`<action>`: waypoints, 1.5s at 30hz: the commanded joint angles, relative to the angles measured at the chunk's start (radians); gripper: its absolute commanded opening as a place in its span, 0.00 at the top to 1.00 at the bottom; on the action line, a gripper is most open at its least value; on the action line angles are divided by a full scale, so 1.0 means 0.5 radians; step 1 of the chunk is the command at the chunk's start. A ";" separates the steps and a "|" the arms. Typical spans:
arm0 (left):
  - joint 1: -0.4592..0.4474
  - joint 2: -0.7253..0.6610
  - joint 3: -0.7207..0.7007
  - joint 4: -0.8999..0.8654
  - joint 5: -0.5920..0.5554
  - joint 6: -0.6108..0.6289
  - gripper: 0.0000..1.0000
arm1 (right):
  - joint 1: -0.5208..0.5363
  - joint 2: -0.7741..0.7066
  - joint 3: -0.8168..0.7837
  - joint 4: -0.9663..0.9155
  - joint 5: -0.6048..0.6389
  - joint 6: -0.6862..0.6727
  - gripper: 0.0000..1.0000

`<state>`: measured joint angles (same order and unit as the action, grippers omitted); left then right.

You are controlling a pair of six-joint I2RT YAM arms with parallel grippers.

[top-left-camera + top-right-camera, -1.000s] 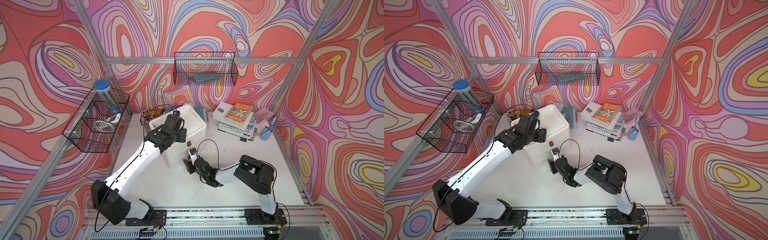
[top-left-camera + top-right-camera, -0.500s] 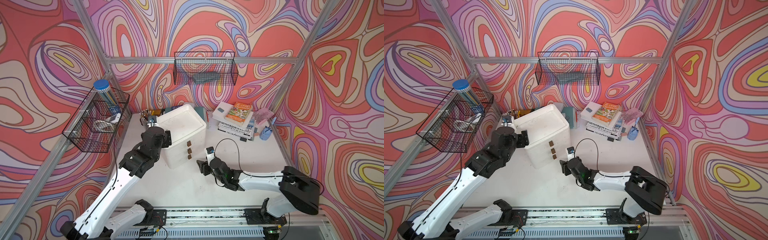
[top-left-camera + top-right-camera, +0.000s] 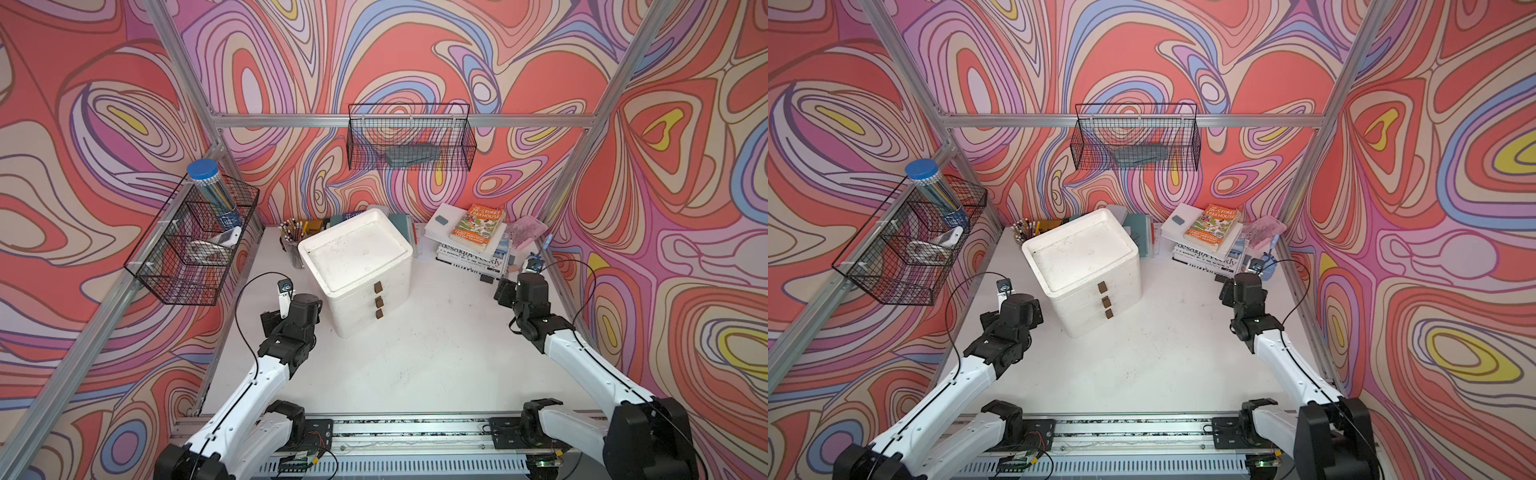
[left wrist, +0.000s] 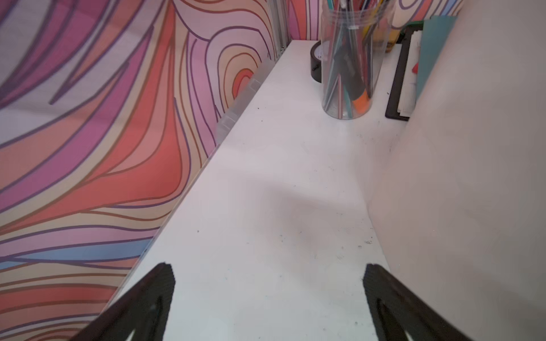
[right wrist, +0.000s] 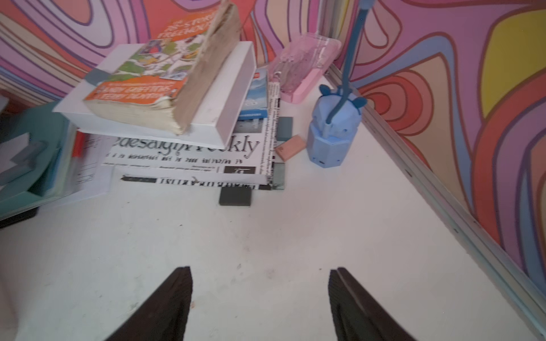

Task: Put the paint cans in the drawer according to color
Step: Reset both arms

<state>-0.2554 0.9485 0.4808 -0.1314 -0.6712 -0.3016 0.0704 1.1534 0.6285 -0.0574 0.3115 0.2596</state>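
My left gripper [image 4: 268,267] hangs over the white table [image 3: 415,365], in the gap between the left wall and the left side of the white chest of drawers [image 3: 357,266]. Its two black fingers [image 4: 153,295] stand wide apart with only bare tabletop between them, so it has hold of nothing. Farther along that gap stands a clear jar of pencils [image 4: 348,59], with a black roll of tape [image 4: 315,66] just behind it.

My right gripper [image 5: 260,269] is over the right side of the table, well apart from the chest. Its jaws are spread too, and they are empty. Beyond it lies a stack of magazines and books [image 5: 189,153] with an orange paperback [image 5: 147,88] on top. A dark grey block [image 5: 235,196] lies on the table just beside the near edge of the stack. A pink eraser [image 5: 291,150] lies at the stack's right. Next to that, near the right wall, is a small blue figure [image 5: 331,133].

The chest sits left of the table's middle, toward the far side. In both top views its three drawers, each with a brown handle [image 3: 378,300], sit pushed in flush. I cannot tell where the paint cans are, since no view shows them.
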 commanded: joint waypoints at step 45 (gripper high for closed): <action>0.483 1.192 -0.179 1.976 1.206 0.555 0.02 | -0.152 1.079 -0.364 2.091 -0.318 -0.375 0.02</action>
<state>-0.0288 1.5467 0.3653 0.8913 -0.1726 -0.0002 -0.0017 1.6970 0.4393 0.9642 0.1417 0.0715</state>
